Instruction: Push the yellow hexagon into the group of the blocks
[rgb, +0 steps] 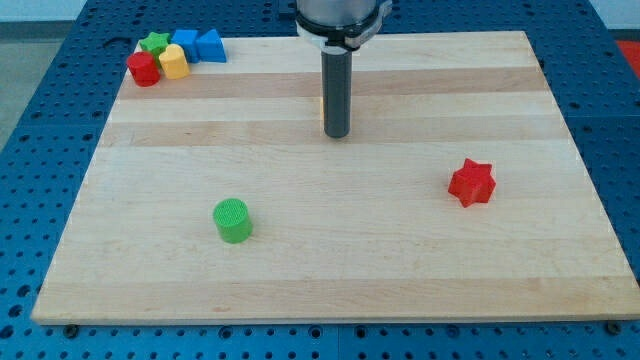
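Five blocks cluster at the upper left of the board (420, 280): green star (153, 42), blue cube (185, 41), blue triangle (210, 46), red cylinder (143, 69), yellow heart (174, 62). My tip (337, 135), a bare rod grasping nothing, stands at upper centre, almost hiding a yellow block (321, 105), shape unclear, just behind it. A green cylinder (233, 220) sits lower left, a red star (472, 182) at right.

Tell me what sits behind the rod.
A thin yellow sliver peeks out at the rod's left edge, just above my tip. The rod covers the rest, so its shape is hidden.
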